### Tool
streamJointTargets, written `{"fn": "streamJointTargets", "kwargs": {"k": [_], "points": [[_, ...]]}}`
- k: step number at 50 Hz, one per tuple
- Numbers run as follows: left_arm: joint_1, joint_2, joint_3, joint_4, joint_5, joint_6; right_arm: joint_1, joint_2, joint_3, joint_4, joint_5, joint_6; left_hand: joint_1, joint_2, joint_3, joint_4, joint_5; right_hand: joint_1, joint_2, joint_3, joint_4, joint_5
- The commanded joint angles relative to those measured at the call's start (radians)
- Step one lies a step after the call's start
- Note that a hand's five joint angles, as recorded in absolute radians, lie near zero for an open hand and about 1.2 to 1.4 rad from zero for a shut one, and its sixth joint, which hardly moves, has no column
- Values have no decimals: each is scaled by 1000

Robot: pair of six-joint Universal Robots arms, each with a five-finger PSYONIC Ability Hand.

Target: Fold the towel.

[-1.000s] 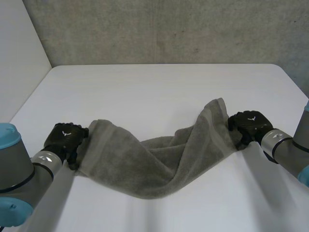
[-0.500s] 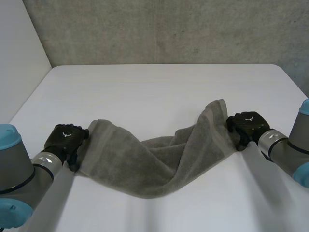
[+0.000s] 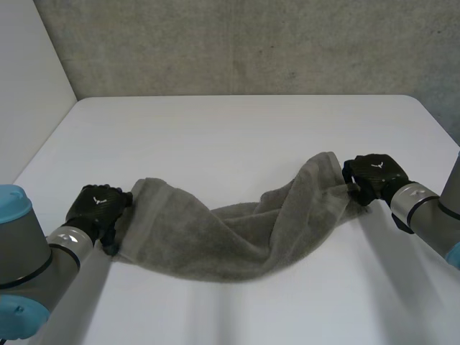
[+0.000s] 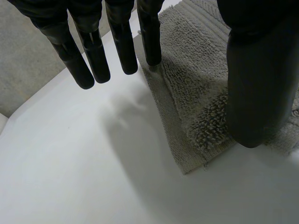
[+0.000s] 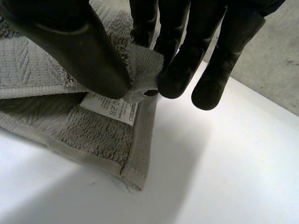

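Grey towel crumpled across white tabletop, right hand fingers pinching one corner, left hand fingers straight beside other end

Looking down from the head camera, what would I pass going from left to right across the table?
In order: left arm → left hand → grey towel → right hand → right arm.
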Motion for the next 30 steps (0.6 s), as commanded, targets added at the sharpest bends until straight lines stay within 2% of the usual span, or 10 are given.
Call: {"fn": "streamJointTargets", "kwargs": {"k": [1, 8, 17, 30], "points": [[-1, 0, 0, 0, 0, 0, -13, -39, 23, -1, -3, 0, -73, -66, -73, -73, -236, 54, 68, 67, 54, 67], [-6, -2, 0, 6, 2, -2, -16, -39, 34, -16, -3, 11, -87, -80, -88, -88, -251, 54, 68, 67, 54, 67], [-6, -6, -2, 12, 5, 2, -67, -32, 20, -25, -3, 130, -87, -80, -88, -88, -251, 54, 68, 67, 54, 67], [-12, -17, -5, 11, 6, 9, -64, -27, 22, -22, -4, 130, -64, -57, -64, -65, -227, 54, 68, 67, 54, 67]]}}
